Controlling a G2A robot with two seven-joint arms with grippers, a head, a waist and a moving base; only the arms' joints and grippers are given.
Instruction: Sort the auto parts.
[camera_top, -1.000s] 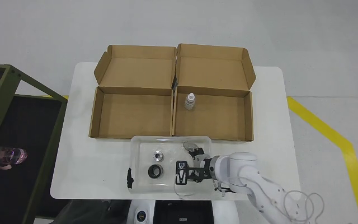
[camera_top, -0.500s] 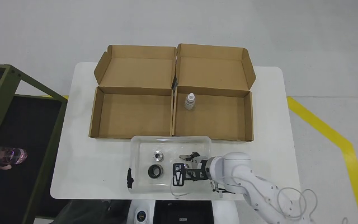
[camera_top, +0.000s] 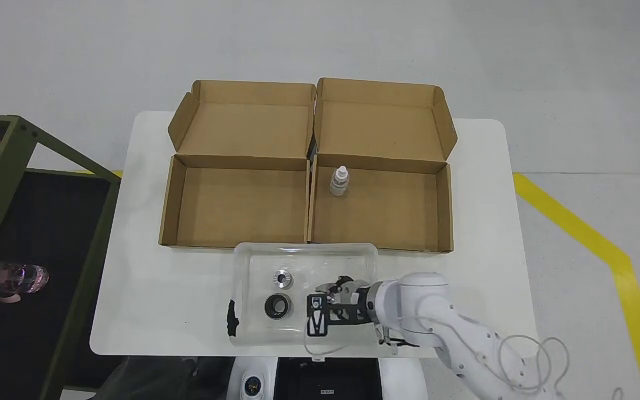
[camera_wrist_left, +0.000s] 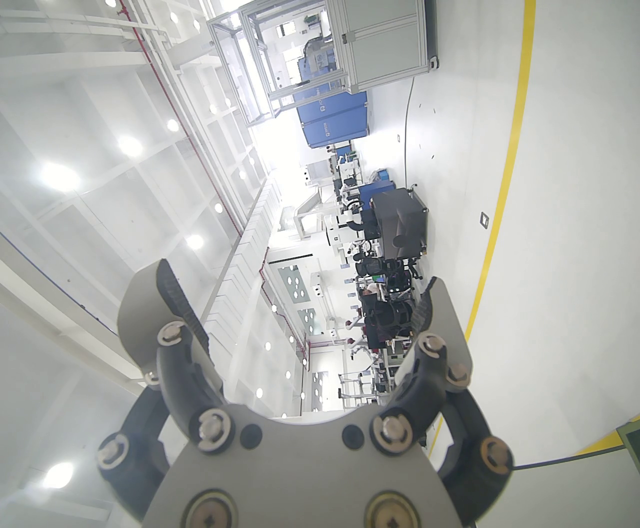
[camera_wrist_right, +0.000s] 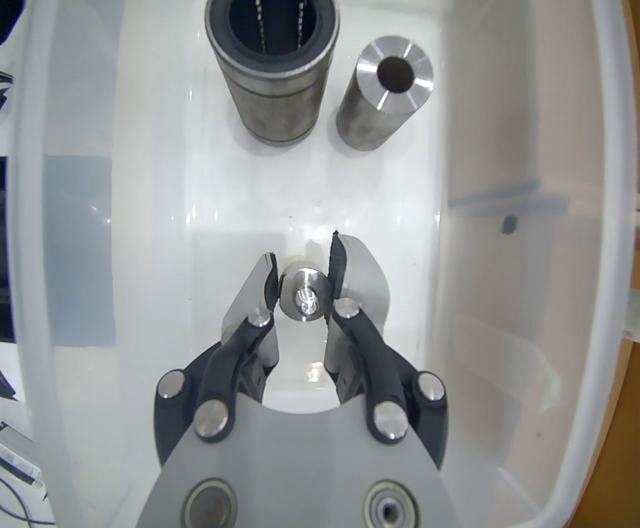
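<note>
Top view: bright, even overhead light. The white rectangular table (camera_top: 480, 200) carries only faint, soft shadows beside the open brown cardboard boxes (camera_top: 238, 206).

Left wrist view: round ceiling lamps (camera_wrist_left: 59, 176) burn out to white glare. The yellow floor line (camera_wrist_left: 505, 200) bows near the edge.

Right wrist view: glints on the small polished metal stud (camera_wrist_right: 305, 299) and the bored steel cylinder (camera_wrist_right: 395, 75). The walls of the translucent white plastic bin (camera_wrist_right: 480, 210) curve outward.

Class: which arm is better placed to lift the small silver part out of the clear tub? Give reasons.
Right. The right claw is down in the clear plastic tub, closed around the small silver metal cylinder. The left claw is open, pointing away at the hall.
</note>
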